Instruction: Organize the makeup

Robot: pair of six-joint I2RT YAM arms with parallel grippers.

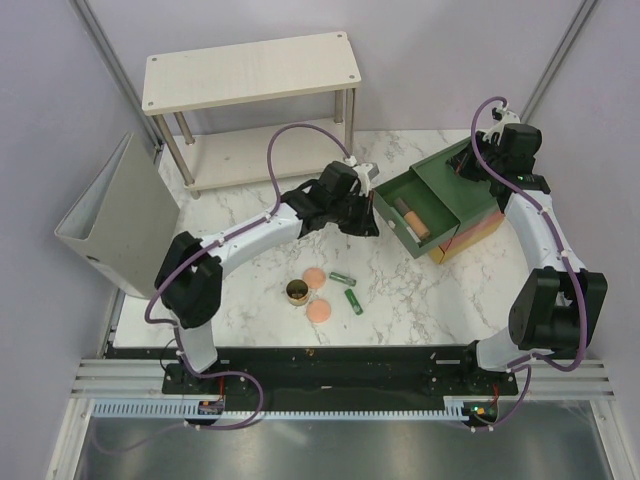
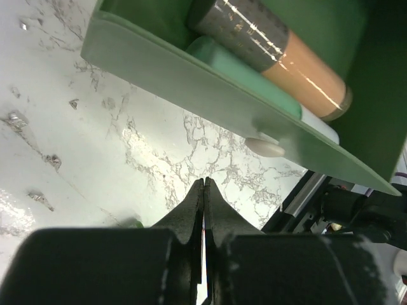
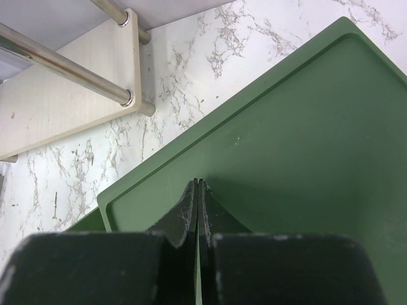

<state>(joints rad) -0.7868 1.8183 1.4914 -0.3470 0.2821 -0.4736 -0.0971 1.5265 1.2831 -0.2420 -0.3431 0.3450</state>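
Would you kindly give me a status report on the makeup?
Shut, empty: left gripper, right gripper. In drawer: grey-orange tube, mint tube. On table: jar, discs, green tubes. Nothing blocking.

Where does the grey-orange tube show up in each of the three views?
Top external: the grey-orange tube lies in the open drawer, right of centre.
Left wrist: upper right, in the drawer beside a mint tube.
Right wrist: not in view.
Shared landmark: the green box, seen as its drawer front in the left wrist view and its top in the right wrist view.

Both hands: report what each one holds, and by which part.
Nothing held: the left hand and the right hand are both shut and empty.
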